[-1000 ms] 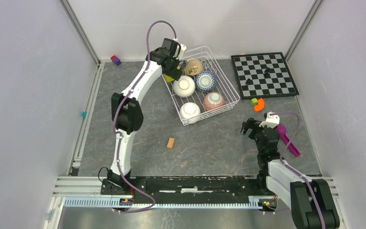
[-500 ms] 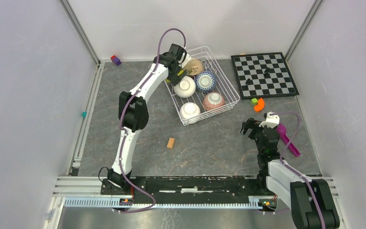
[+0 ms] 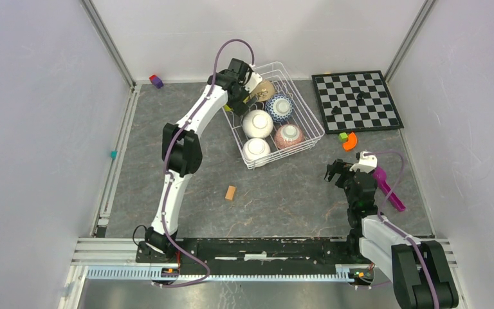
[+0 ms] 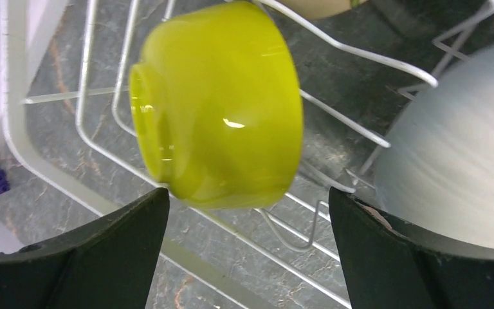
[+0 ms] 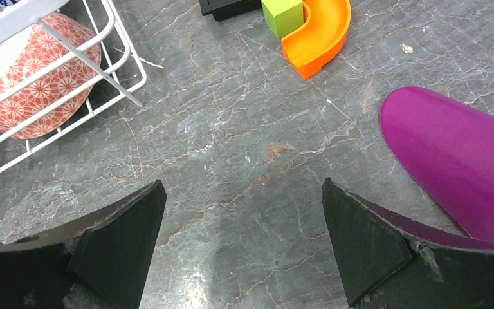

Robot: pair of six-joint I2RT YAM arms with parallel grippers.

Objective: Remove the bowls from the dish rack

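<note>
The white wire dish rack stands at the table's far middle. It holds a beige bowl, a blue-and-white bowl, a pink-red speckled bowl and two white bowls. The lime-green bowl lies on its side against the tines in the rack's far left corner; the left arm hides it from above. My left gripper is open just above this bowl, fingers wide apart and not touching it. My right gripper is open and empty over bare table.
A chessboard lies at the far right. A green block and orange curved piece sit in front of it. A purple scoop lies beside my right gripper. A wooden block is mid-table, and a purple block sits at the far left.
My left gripper moved down over the rack's far left corner, toward the lime-green bowl. The nearby white bowl shifted slightly. The right arm has not moved.
</note>
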